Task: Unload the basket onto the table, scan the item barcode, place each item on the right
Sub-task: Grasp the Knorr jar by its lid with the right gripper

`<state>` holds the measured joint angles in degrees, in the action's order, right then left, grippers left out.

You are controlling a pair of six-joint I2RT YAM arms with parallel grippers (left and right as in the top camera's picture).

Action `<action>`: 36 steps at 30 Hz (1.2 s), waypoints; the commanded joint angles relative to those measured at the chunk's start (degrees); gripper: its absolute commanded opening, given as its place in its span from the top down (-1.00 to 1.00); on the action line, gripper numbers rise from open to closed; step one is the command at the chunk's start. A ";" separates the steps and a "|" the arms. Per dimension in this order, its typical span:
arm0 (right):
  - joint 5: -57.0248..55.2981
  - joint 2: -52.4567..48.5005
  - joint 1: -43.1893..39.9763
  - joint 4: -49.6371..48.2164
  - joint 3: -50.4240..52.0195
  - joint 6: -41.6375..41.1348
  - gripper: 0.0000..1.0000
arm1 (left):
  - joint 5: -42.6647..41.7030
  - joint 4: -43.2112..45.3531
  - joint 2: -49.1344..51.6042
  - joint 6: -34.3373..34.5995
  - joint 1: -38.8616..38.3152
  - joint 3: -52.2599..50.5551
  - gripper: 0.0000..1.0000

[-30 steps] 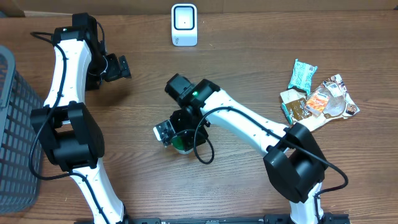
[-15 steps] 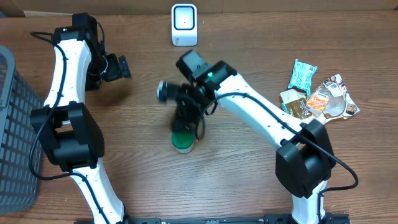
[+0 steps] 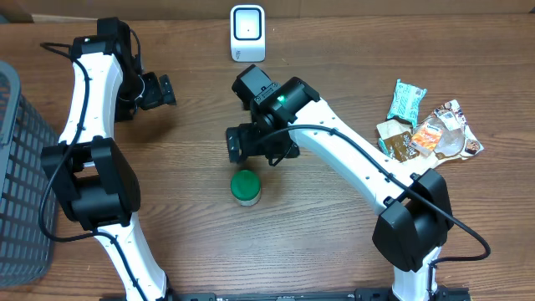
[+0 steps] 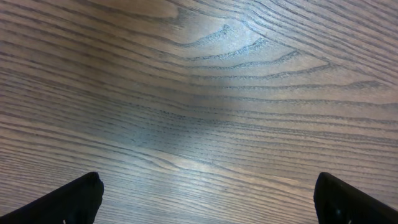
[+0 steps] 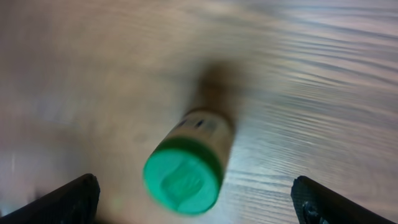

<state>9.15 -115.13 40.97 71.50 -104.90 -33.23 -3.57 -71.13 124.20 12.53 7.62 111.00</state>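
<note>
Left gripper (image 3: 163, 92) first: I see it off to the left of the white scanner (image 3: 247, 33) and a bit nearer to me. Its two fingertips (image 4: 78, 200) sit far apart in the left wrist view, so it is wide open with only bare wood table (image 4: 205, 93) under it. Even further left of the scanner, at the table's edge, is a dark mesh basket (image 3: 15, 167).

The scanner stands at the far side of the table. Straight in front of it, well apart from it, stands the little bottle (image 3: 245, 187) with a green lid. It is on the table, lid up, and nothing is touching it.

My right gripper (image 3: 244, 144) hangs between the scanner and the bottle, just beside the bottle. Its fingers (image 5: 68, 200) are spread wide and hold nothing. The right wrist view is blurry, so I think I see dark marks on the bottle's pale side, but I cannot read them.

Far to the right of the scanner lies a small heap of snack packs (image 3: 422, 130).
</note>
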 commanded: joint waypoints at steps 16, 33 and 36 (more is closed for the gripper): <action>-12.94 -0.09 8.92 -10.51 12.20 -31.52 -0.99 | 0.61 0.02 0.55 0.79 0.17 0.79 -0.99; -11.65 -0.09 12.66 -8.92 13.09 -30.60 -0.41 | 0.59 0.02 0.55 0.79 0.17 0.79 -0.99; -11.72 -0.09 12.94 -8.59 13.09 -27.93 -0.27 | 0.61 0.02 0.55 0.79 0.17 0.79 -0.99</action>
<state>-2.39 -115.15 53.32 62.72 -92.33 -63.55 -3.57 -71.11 124.20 12.53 7.62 111.00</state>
